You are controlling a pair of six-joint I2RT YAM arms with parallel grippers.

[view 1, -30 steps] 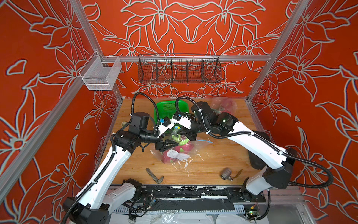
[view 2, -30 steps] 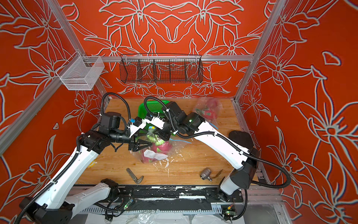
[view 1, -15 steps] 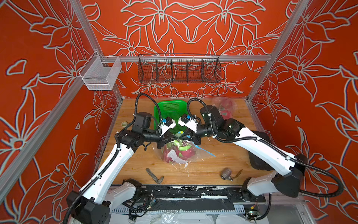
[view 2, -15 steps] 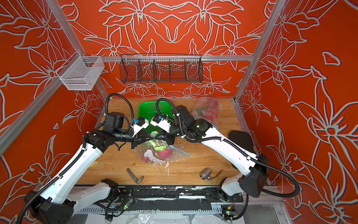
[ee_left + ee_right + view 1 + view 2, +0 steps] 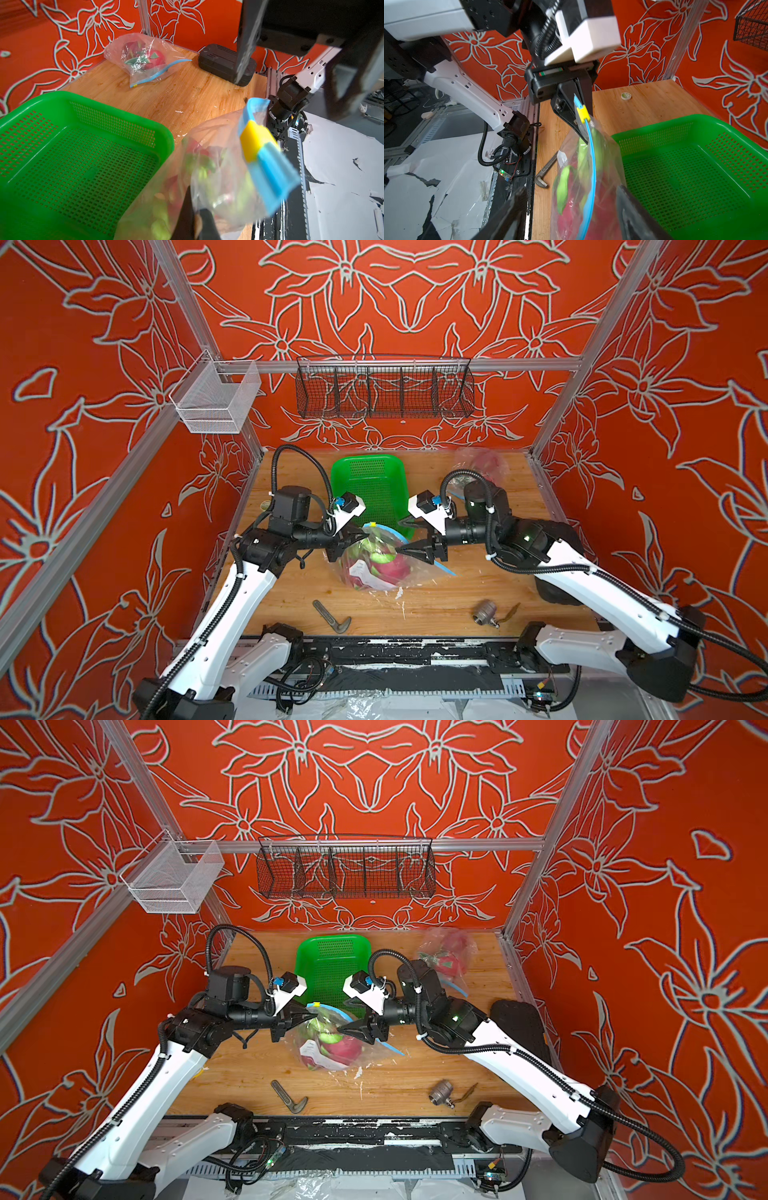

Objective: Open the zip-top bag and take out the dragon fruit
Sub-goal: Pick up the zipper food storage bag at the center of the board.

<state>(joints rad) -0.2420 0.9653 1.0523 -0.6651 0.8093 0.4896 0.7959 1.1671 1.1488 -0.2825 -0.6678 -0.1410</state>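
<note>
The clear zip-top bag [image 5: 374, 568] stands on the wooden table, its top raised. Inside it lies the pink and green dragon fruit [image 5: 395, 568] [image 5: 343, 1048]. My left gripper [image 5: 357, 537] [image 5: 309, 1015] is shut on the bag's film near the yellow slider [image 5: 252, 143] at one end of the blue zip strip [image 5: 591, 166]. In the left wrist view the left gripper [image 5: 194, 220] pinches the plastic. My right gripper [image 5: 409, 540] [image 5: 571, 216] is open, its fingers [image 5: 508, 214] standing on either side of the bag's other end without touching it.
A green perforated basket [image 5: 370, 485] sits just behind the bag. A second bagged dragon fruit [image 5: 482, 464] lies at the back right. A metal bracket [image 5: 330, 616] and a valve fitting [image 5: 485, 611] lie near the front edge. A black block [image 5: 557, 568] sits at the right.
My left gripper shut on the bag near the slider. My right gripper let go of the bag, opened and drew back to the right. The bag has shifted slightly left.
</note>
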